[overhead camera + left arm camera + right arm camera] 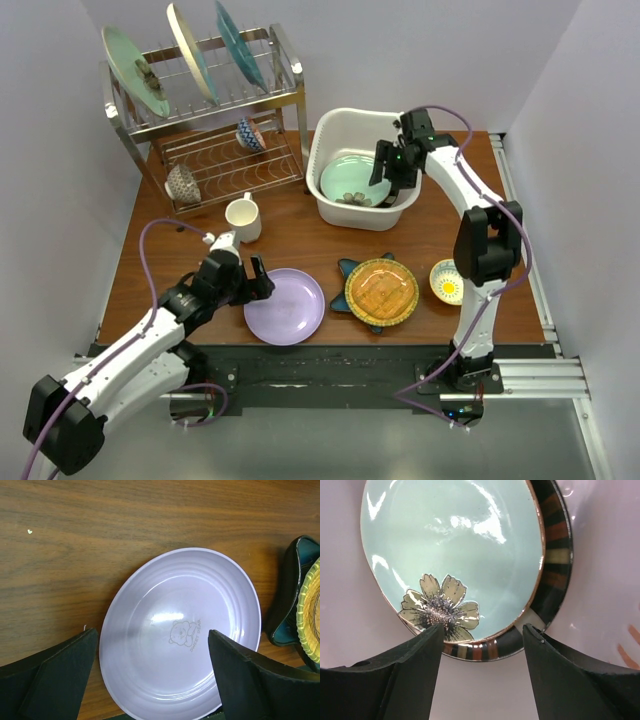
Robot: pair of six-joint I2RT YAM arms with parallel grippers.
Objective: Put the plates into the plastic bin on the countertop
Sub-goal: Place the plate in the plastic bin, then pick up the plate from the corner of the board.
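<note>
While my left gripper (152,640) hangs wide open and empty at the edge of the lavender plate (180,625), a shallow bite on its low rim could let it slip free.

mint floral plate (452,555), lavender plate (180,630)

Right arm (487,240) rose from its base, elbow high, forearm reaching fwd & leftward, wrist bent down; right gripper (388,178) pointed downward, jaws apart w/ nothing between them. Left arm (130,355) lay low, stretched fwd & to the right, left gripper (258,277) tilted halfway down, jaws spread wide, clasping nothing.
</note>
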